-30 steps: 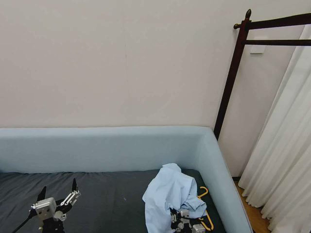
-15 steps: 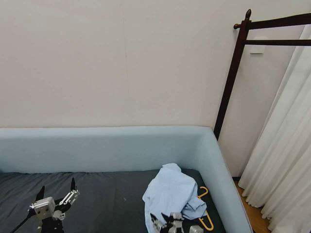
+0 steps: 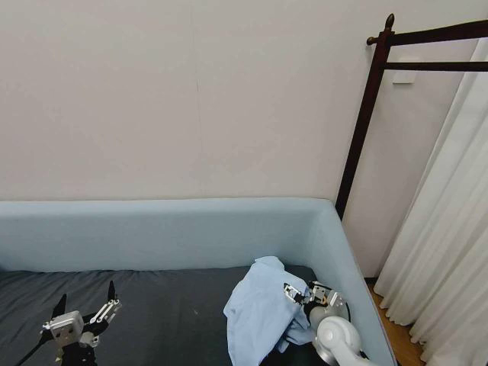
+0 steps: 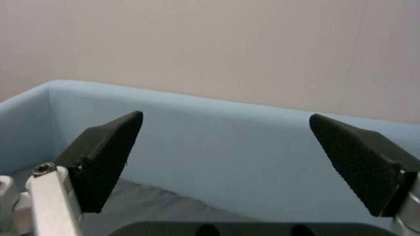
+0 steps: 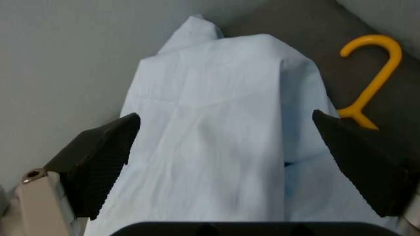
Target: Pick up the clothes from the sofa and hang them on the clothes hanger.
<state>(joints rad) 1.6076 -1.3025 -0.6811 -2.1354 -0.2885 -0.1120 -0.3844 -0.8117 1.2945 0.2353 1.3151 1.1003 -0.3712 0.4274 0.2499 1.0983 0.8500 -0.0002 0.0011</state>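
Two grippers are standing with their jaws spread wide, holding nothing. The right gripper [image 5: 225, 115] is hovering just above the light blue shirt [image 5: 217, 147], which is lying crumpled on the dark seat at the right end of the pale blue sofa [image 3: 168, 229], near the armrest. A yellow hanger hook [image 5: 371, 69] is showing at the shirt's edge, lying on the cushion. The left gripper [image 3: 85, 299] is hanging over the left part of the seat, well apart from the shirt and facing the backrest. The dark wooden clothes rack [image 3: 364, 130] is standing beyond the sofa's right end, beside a white curtain [image 3: 450, 236].
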